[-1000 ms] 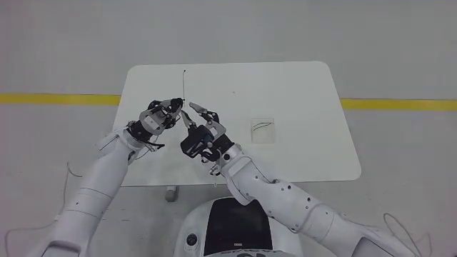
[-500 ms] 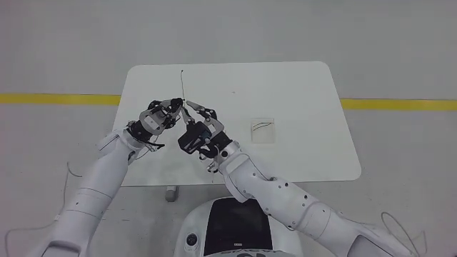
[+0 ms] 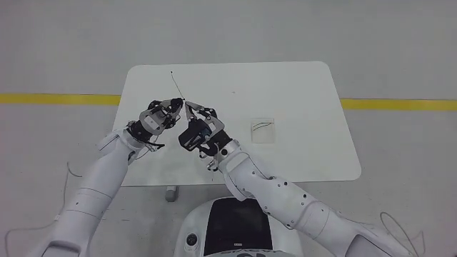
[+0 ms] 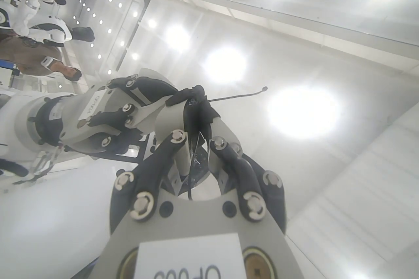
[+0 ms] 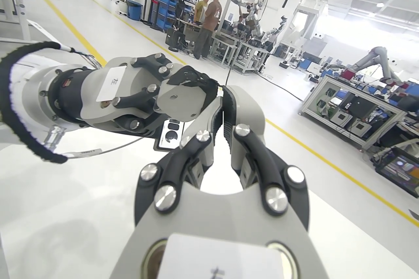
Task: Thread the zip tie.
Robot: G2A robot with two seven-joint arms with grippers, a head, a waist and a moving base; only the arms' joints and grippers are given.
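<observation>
Top view: white table (image 3: 300, 93) underneath, both arms meet above its left part, where the left gripper (image 3: 176, 104) and right gripper (image 3: 190, 107) sit tip to tip, each clamped on the thin black zip tie (image 3: 177, 86), I'd guess to steady it for threading; its free end pokes outward.

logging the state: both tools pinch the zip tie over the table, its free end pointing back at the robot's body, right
Not quite. The left tool and right tool do pinch the zip tie over the table, but its free end points away from the robot, toward the table's far edge, as the top view shows.
</observation>
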